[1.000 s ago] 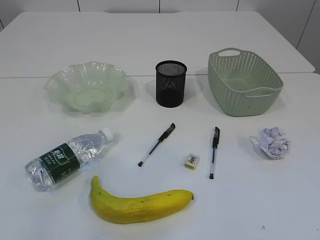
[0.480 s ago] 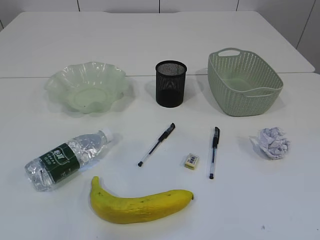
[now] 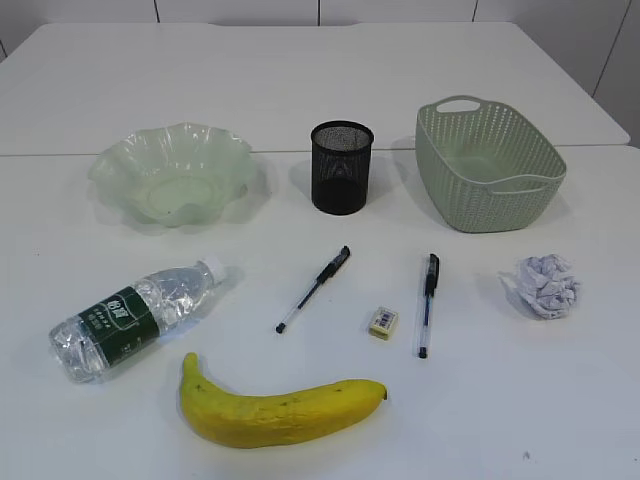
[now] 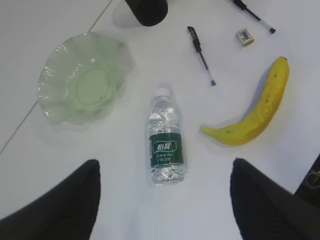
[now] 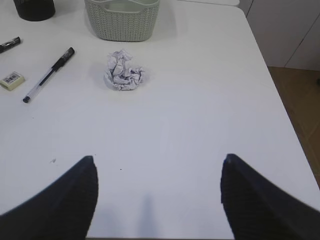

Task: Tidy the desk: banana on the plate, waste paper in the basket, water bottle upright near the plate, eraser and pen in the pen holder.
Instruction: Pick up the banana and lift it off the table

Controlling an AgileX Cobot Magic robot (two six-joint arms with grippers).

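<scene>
The banana [image 3: 278,410] lies at the table's front, the water bottle [image 3: 135,318] on its side to its left. Behind stand the pale green plate [image 3: 120,165], the black mesh pen holder [image 3: 341,167] and the sage-green basket [image 3: 488,165]. Two pens [image 3: 314,288] [image 3: 427,303] flank the small eraser [image 3: 383,322]; the waste paper [image 3: 546,285] lies right. My left gripper [image 4: 164,172] hangs open high above the water bottle [image 4: 165,144], with the banana [image 4: 255,110] to its right. My right gripper [image 5: 156,167] is open over bare table, short of the waste paper [image 5: 123,71]. Neither arm shows in the exterior view.
The white table's right edge [image 5: 280,105] runs close to the waste paper side, with floor beyond. A seam [image 3: 60,154] crosses the table behind the plate. Bare table lies between the pens and the banana.
</scene>
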